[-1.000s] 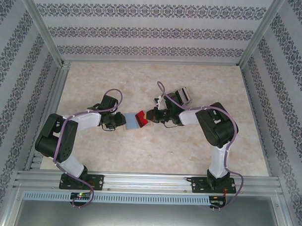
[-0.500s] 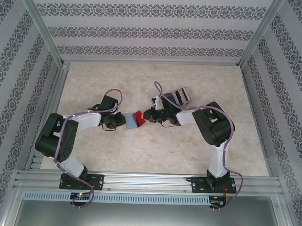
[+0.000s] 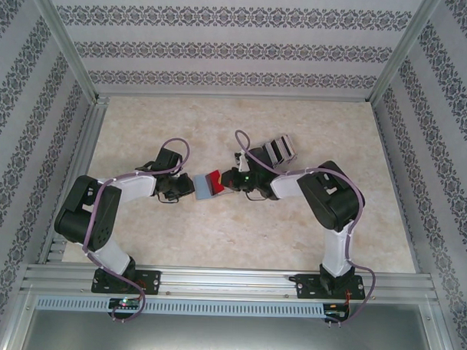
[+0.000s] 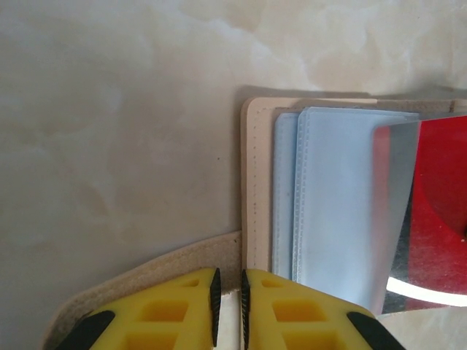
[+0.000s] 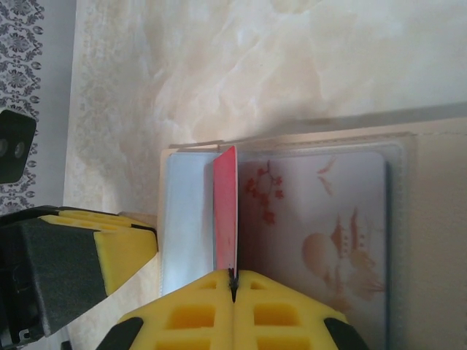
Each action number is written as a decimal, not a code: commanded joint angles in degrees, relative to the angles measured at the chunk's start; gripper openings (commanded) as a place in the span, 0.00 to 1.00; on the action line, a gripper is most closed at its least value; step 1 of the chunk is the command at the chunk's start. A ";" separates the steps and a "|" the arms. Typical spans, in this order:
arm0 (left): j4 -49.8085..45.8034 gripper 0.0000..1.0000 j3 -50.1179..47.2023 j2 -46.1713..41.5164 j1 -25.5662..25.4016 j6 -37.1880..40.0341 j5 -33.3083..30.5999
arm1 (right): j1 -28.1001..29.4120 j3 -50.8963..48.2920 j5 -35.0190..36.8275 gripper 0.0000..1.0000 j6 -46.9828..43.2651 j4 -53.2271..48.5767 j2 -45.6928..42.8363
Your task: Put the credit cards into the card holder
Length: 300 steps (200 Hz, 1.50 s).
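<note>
Card (image 5: 225,208), clenched edge-on by the right gripper (image 5: 233,281), is mid-insertion at the holder (image 4: 257,182) — itself not yet grasped by the left gripper (image 4: 228,292); next, push squarely into the pocket (image 4: 343,189).

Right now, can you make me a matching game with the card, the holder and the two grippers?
Things: 1 red card; 2 card holder; 3 left gripper; 4 right gripper.
States: A shut on the red card; B part open at the holder's beige flap; C standing on edge; D lying open, blue pockets.
Pairs: 1-C, 2-D, 3-B, 4-A.
</note>
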 commanded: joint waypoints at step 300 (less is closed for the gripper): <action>2.70 0.04 -2.21 2.86 0.29 -2.00 2.46 | 5.55 17.56 10.80 0.06 -20.47 -32.46 4.02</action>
